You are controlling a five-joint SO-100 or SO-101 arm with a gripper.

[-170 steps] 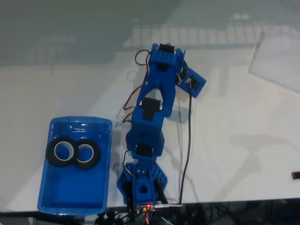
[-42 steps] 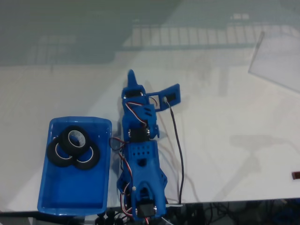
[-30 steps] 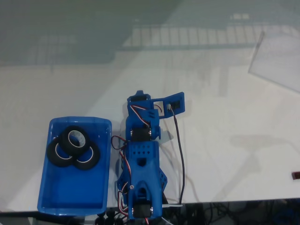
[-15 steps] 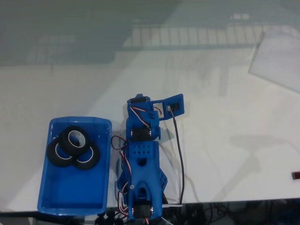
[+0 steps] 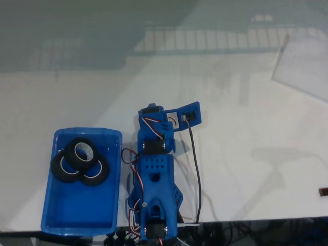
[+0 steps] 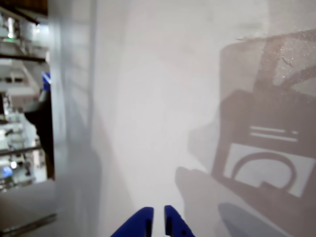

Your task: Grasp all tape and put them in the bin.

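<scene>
In the fixed view you see the blue arm (image 5: 155, 189) folded back over its own base at the lower edge of the white table (image 5: 246, 154). A black cable (image 5: 196, 169) runs from the wrist camera mount down to the table edge, on the right side of the arm. Far to the right a transparent sheet (image 5: 302, 66) lies on the table, well apart from everything, and a small dark object (image 5: 323, 191) sits at the right border; I cannot tell what it is.

The bin (image 5: 77, 210) stands just beside the arm, on its left in this view. All three rolls of tape (image 5: 82, 152) are inside it, in the upper half: two lie flat side by side, and the third rests on top of them, tilted. Nothing stands between the arm and the bin.

In the wrist view the gripper (image 6: 156, 224) holds nothing; its two blue fingertips (image 6: 142, 222) are almost together, with only a thin gap, above the bare table.

Compared with 5.7 seconds ago, the arm has folded back from its stretched pose, and the bin now has three rolls instead of two.
</scene>
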